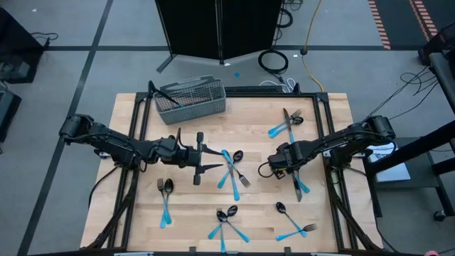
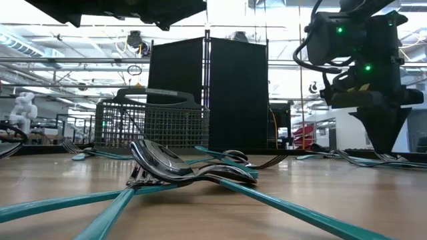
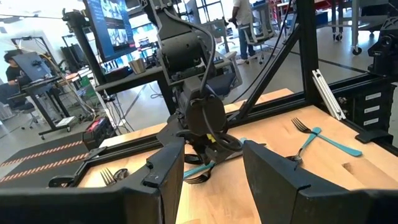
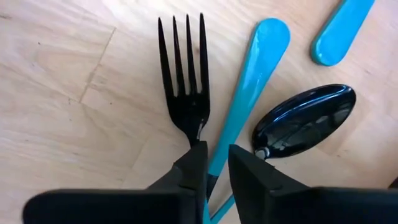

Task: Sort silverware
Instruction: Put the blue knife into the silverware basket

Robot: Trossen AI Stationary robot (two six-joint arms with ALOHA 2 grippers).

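I see the table (image 1: 128, 107) with the basket (image 1: 190, 98) at its far edge, left of centre. Silverware lies in scattered clusters: one far right (image 1: 286, 122), one at centre (image 1: 232, 169), one near left (image 1: 165, 199), one at the near edge (image 1: 226, 224), one near right (image 1: 293, 224), one under the right gripper (image 1: 277, 162). The left gripper (image 1: 210, 158) sits left of the centre cluster.

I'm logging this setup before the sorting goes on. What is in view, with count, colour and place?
silverware: six loose clusters of forks, spoons and knives, blue handles with dark heads, spread over the table
basket: one, grey wire mesh, far edge of the table, left of centre
table: one, light wood
left tool: one, dark, open, above the table left of centre
right tool: one, dark, open over a blue handle, right side
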